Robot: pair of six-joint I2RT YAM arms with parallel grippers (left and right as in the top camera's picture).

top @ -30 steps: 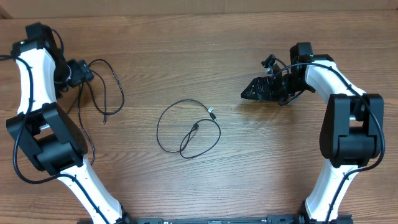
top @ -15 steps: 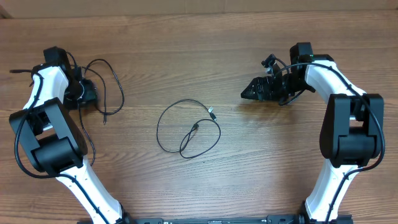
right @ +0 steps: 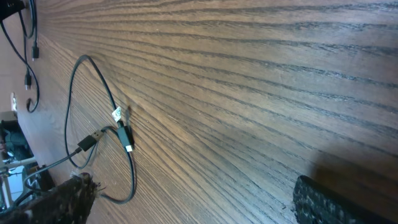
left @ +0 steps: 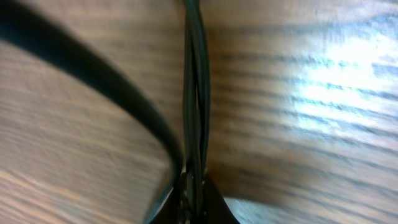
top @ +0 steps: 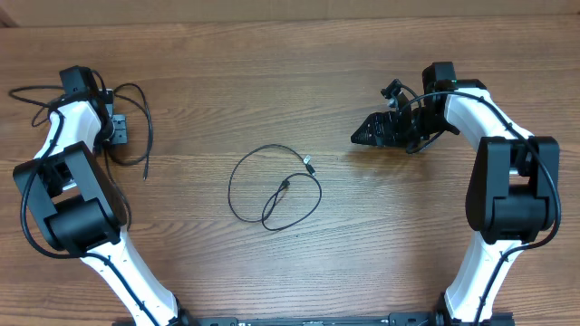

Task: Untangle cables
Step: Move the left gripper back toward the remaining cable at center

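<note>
Two separate cables lie on the wooden table. One thin black cable (top: 145,118) trails around my left gripper (top: 116,134) at the far left, its free end hanging down toward the front. In the left wrist view the gripper (left: 194,196) is shut on its thin strands (left: 196,93), which run straight away from the jaws. A second black cable (top: 272,186) lies as a loose loop in the table's middle, one plug end inside the loop, the other outside it. My right gripper (top: 358,138) stands open at the right, well apart from that loop (right: 102,112), with nothing between its fingers (right: 336,202).
A thicker dark cord (left: 93,81) arcs, blurred, across the left wrist view. The table's back edge (top: 290,16) runs just beyond both arms. Bare wood (top: 408,235) lies between the middle loop and the right arm's base.
My left gripper went down and closed on the left cable; the cable's wide loop got pulled narrower and shifted left. The middle cable and the right arm stayed put.
</note>
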